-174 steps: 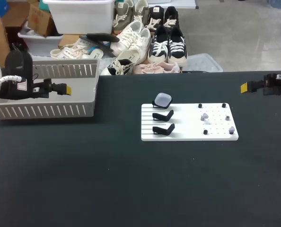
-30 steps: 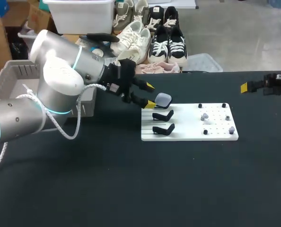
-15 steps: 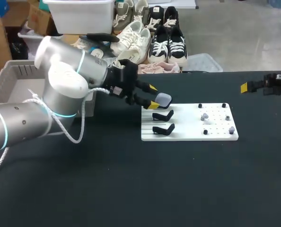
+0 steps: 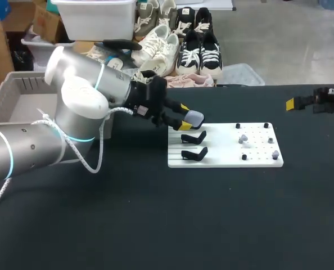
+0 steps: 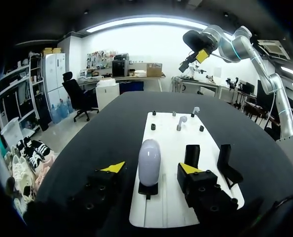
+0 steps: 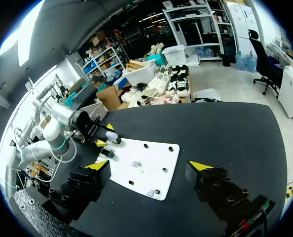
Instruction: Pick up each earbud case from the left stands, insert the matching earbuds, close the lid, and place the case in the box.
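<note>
Earbud case sits at the white board's far left corner in the head view, at your left gripper's yellow tips. The left wrist view shows it upright on a black stand between spread fingers, untouched, a gap on each side. In the right wrist view, your right gripper gapes wide, empty, well apart from the board.

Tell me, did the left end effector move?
Yes. The left end effector moved right, from over the grey basket to the white board, and now straddles the earbud case.
</note>
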Robot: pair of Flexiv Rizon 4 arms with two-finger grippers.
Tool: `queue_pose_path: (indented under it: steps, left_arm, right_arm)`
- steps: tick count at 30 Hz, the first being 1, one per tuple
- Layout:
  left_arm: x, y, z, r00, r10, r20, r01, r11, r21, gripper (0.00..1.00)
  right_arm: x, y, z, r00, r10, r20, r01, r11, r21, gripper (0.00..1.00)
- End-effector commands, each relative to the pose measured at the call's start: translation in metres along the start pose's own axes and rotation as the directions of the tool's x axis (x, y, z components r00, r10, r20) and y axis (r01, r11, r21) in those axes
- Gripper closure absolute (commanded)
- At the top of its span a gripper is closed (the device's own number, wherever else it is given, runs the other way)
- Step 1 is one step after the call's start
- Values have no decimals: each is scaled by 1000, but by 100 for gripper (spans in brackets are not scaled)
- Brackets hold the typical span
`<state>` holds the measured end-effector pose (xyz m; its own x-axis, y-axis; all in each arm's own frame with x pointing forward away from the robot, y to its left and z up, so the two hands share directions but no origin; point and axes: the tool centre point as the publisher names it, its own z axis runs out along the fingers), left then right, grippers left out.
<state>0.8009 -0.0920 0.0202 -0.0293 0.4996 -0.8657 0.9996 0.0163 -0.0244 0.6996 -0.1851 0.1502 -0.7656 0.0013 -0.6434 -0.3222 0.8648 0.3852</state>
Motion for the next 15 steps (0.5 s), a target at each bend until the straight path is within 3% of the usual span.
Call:
queue_pose_path:
  steps: [1, 6, 10, 15]
  left_arm:
    - [1, 1, 5, 1000, 6, 2, -6, 1000, -7, 35]
    - [2, 6, 7, 1000, 7, 2, -7, 1000, -23, 36]
    - [2, 8, 8, 1000, 7, 4, -7, 999, -34, 50]
    - [4, 8, 9, 1000, 19, 1, -19, 999, -36, 51]
  right_arm:
    - [0, -1, 0, 1000, -1, -1, 1, 1000, -1, 0]
    - [0, -1, 0, 1000, -1, -1, 1, 1000, -1, 0]
    - [0, -1, 0, 1000, -1, -1, 1, 1000, -1, 0]
    - [0, -1, 0, 1000, -1, -1, 1, 1000, -1, 0]
